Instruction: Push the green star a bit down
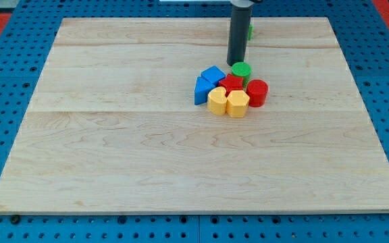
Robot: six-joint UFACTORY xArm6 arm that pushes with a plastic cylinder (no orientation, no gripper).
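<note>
The dark rod comes down from the view's top, and my tip (236, 64) rests on the board just above the cluster of blocks. A green block (250, 30), probably the green star, shows only as a sliver at the rod's right edge near the board's top; the rod hides most of it. A green cylinder (241, 69) sits directly below my tip, almost touching it.
The cluster below my tip holds a red star (231, 84), a red cylinder (257, 92), a yellow heart-like block (217, 100), a yellow hexagon (238, 103) and two blue blocks (213, 73) (202, 90). The wooden board (147, 155) lies on a blue pegboard.
</note>
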